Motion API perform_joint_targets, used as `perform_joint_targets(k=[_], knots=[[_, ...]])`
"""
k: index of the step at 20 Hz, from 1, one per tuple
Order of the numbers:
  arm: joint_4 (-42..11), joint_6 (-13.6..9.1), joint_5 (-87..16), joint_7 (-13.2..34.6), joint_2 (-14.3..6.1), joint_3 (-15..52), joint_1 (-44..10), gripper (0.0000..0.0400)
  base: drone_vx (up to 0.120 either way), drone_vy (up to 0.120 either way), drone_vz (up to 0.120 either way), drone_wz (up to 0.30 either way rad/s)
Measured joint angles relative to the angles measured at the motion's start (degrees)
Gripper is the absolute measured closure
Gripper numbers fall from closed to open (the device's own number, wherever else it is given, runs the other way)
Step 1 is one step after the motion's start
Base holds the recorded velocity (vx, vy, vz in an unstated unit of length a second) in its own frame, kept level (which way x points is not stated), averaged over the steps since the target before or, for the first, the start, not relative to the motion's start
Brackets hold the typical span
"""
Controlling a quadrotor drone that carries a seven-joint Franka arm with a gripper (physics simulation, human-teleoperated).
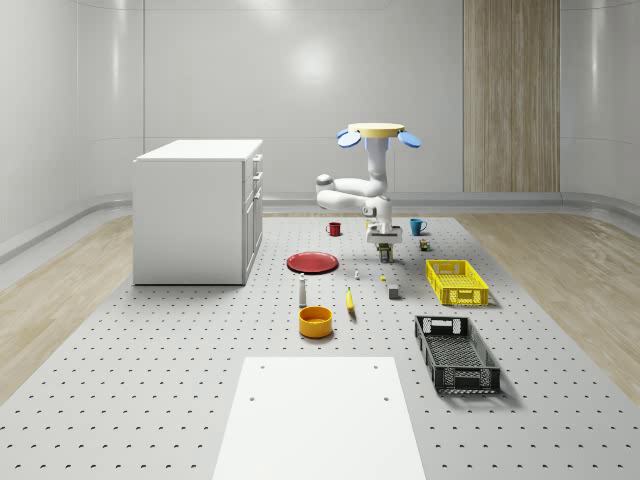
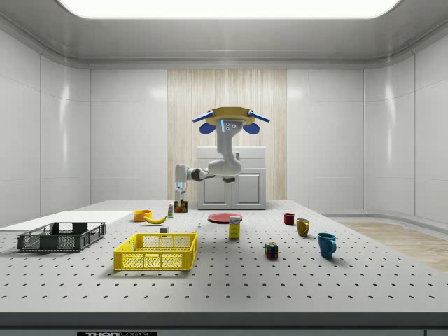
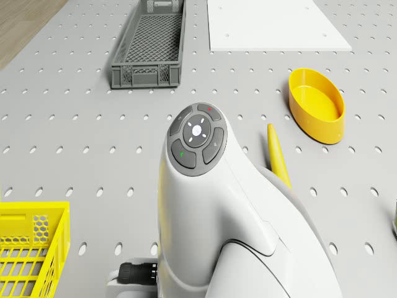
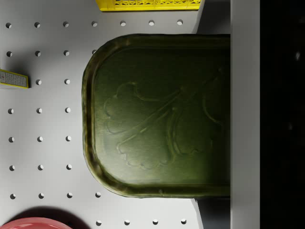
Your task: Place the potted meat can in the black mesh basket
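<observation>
Grasping is the step in hand: the hovering drone (image 1: 377, 133) has its gripper right over the potted meat can (image 4: 159, 114), still on the table and not yet held, and must next grasp it.

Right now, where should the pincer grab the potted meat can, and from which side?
Take the dark green rounded-rectangular potted meat can across its two long flat walls, coming straight down: its embossed lid faces the wrist camera, and rounded corners would likely slip. The drone hovers over the perforated table, pincer right at the can.
</observation>
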Motion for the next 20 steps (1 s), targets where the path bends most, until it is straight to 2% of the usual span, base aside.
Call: perform_joint_targets(k=[13,15,20], knots=[[0.0,0.7,0.3,0.1,-0.8,0.1,-0.2,0.0115,0.12,0.12,0.0,0.0],[0.0,0.8,0.3,0.1,-0.9,0.1,-0.2,0.0115,0.12,0.04,0.0,0.0],[0.0,1.0,0.4,0.2,-1.1,0.1,-0.2,0.0115,0.12,0.12,0.0,0.0]])
